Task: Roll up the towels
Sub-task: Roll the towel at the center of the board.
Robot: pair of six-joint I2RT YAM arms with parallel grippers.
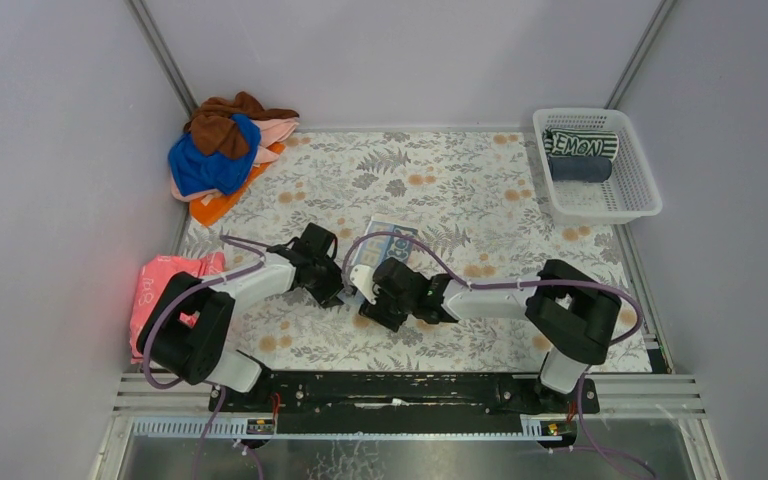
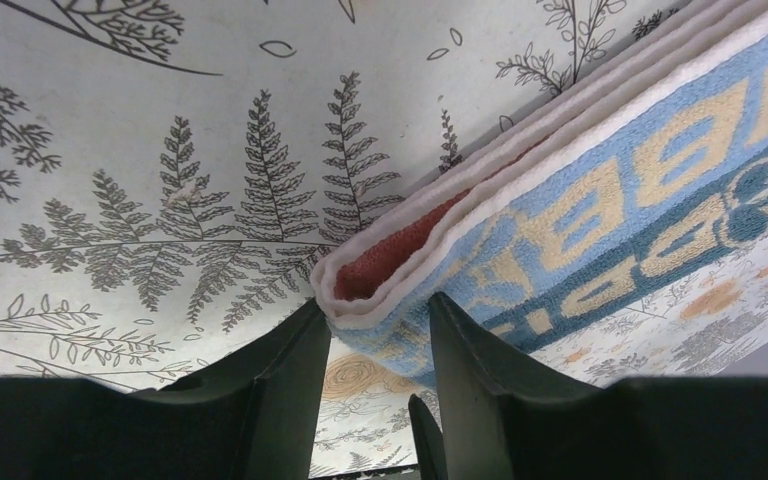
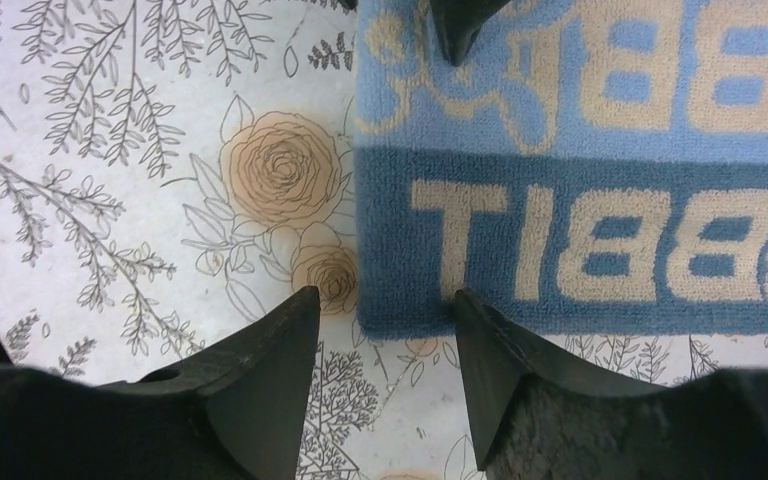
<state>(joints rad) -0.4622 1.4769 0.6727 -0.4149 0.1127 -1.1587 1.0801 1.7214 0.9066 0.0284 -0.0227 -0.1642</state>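
A folded blue towel [image 1: 388, 248] with tan lettering lies at the table's middle. In the left wrist view its layered corner [image 2: 380, 290], white-edged with a red inside, sits between my left gripper's [image 2: 372, 305] fingers, which are part open and down at the table. My left gripper [image 1: 332, 288] is at the towel's left edge. My right gripper [image 1: 372, 305] is at the near-right corner. In the right wrist view the towel [image 3: 580, 180] lies flat, and my right gripper [image 3: 385, 300] is open with its tips on either side of that corner.
A pile of brown, blue, pink and orange towels [image 1: 225, 150] lies at the back left. A pink towel [image 1: 165, 285] lies at the left edge. A white basket [image 1: 638, 160] at the back right holds rolled towels [image 1: 580, 155]. Both arms crowd the middle.
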